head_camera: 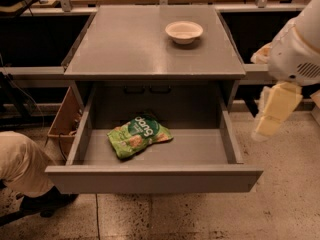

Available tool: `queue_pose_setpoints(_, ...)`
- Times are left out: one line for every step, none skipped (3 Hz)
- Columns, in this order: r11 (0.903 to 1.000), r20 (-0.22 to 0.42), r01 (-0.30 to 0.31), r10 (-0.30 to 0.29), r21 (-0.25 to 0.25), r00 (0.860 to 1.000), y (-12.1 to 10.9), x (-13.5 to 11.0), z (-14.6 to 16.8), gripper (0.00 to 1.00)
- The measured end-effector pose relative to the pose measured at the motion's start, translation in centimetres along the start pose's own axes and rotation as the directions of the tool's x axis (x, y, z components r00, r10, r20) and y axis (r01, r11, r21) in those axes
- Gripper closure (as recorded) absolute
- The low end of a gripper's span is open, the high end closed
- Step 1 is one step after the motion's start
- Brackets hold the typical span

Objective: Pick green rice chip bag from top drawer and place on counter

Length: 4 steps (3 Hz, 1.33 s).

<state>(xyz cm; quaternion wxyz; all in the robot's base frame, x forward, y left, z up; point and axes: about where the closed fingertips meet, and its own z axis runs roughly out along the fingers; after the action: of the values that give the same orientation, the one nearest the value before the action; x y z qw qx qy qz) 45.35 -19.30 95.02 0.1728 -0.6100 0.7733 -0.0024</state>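
Observation:
The green rice chip bag [139,135] lies flat on the floor of the open top drawer [155,179], left of its middle, with the dark green logo facing up. The drawer is pulled fully out from under the grey counter [130,46]. My gripper [270,119] hangs at the right, outside the drawer's right wall and above floor level, well apart from the bag. It holds nothing that I can see.
A white bowl [184,31] stands on the counter at the back right. A brown cardboard box [62,119] sits left of the drawer. A person's leg and shoe [22,171] are at the lower left. Wooden tables run along the back.

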Motion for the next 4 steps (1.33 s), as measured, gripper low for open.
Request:
queue_pose_setpoints(0.9975, 0.079, 0.015, -0.009, -0.07, 0.997, 0.5, -3.3, 6.8, 0.0)
queue_pose_setpoints(0.9905, 0.163, 0.058, -0.037, -0.125, 0.986, 1.0, -7.3, 14.8, 0.0)
queue_pose_setpoints(0.9856, 0.212, 0.083, -0.051, -0.147, 0.976, 0.9, -10.2, 20.1, 0.0)
queue_pose_setpoints(0.9856, 0.212, 0.083, -0.051, -0.147, 0.976, 0.9, -10.2, 20.1, 0.0)
